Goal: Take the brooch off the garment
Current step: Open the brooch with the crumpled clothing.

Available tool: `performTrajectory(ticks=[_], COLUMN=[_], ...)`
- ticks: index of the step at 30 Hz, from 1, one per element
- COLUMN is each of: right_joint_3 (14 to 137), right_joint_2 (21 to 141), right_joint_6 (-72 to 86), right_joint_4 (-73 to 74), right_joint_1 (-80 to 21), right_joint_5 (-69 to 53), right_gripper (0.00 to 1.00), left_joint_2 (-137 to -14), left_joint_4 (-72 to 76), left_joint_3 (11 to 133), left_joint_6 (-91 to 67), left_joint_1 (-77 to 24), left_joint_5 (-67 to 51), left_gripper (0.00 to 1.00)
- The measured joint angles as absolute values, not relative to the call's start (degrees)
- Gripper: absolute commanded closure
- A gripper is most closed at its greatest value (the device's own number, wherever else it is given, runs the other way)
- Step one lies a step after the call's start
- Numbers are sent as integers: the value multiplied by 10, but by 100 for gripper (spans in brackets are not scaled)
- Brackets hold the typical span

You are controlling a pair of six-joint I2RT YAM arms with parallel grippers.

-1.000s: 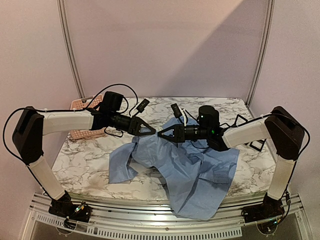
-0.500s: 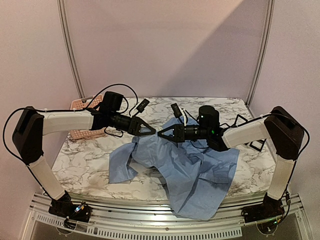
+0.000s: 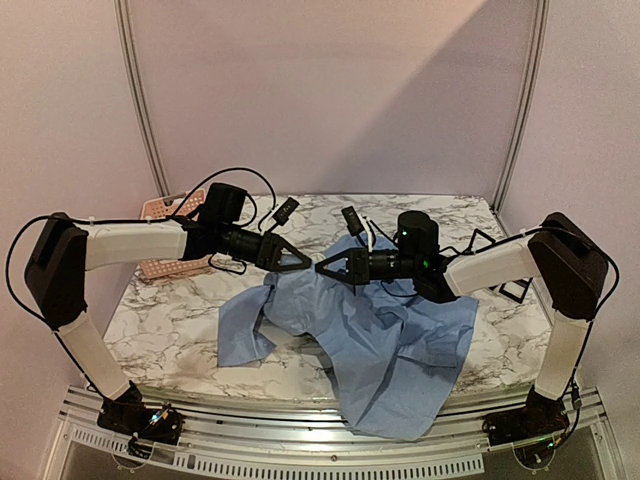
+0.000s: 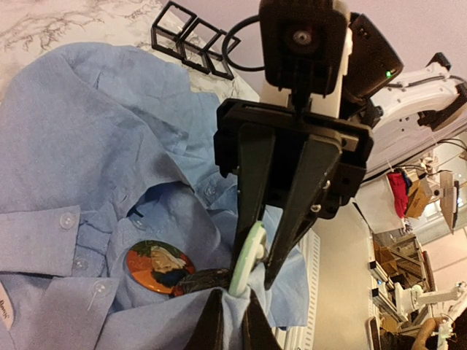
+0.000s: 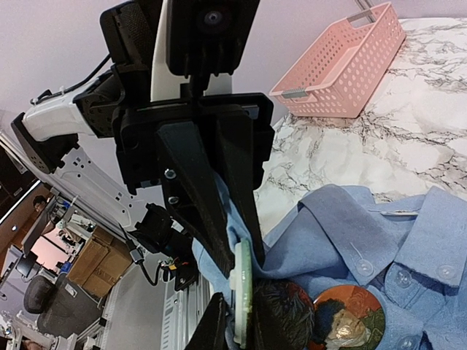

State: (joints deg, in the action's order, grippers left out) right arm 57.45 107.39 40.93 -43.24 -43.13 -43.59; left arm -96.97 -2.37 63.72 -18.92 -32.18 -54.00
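The light blue garment lies crumpled on the marble table, and a fold of it is lifted between the two grippers, which meet tip to tip. My left gripper is shut on that fold of cloth. The brooch, a pale green and white disc seen edge-on, sticks up from the fold. My right gripper is shut on the brooch, one finger against each face. A round orange picture badge and a dark round badge beside it sit on the shirt just below.
A pink plastic basket stands at the back left, behind my left arm. Black wire cube frames sit at the right edge, also in the left wrist view. The shirt's lower part hangs over the table's front edge.
My right gripper's jaws have narrowed onto the brooch. Both arms and the lifted fold stay where they were.
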Motion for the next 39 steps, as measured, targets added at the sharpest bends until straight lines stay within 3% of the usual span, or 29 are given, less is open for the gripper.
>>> performTrajectory(ticks=[15, 39], right_joint_3=[576, 617], right_joint_2=[1085, 1118], right_joint_6=[441, 523], right_joint_4=[-447, -412], right_joint_1=[-431, -431], right_joint_5=[-436, -431], right_gripper=[99, 100], left_joint_2=[-970, -970], left_joint_4=[-24, -35], left_joint_3=[636, 629], left_joint_6=[-188, -188], left_joint_1=[-322, -310], left_joint_5=[-537, -514], left_gripper=[100, 100])
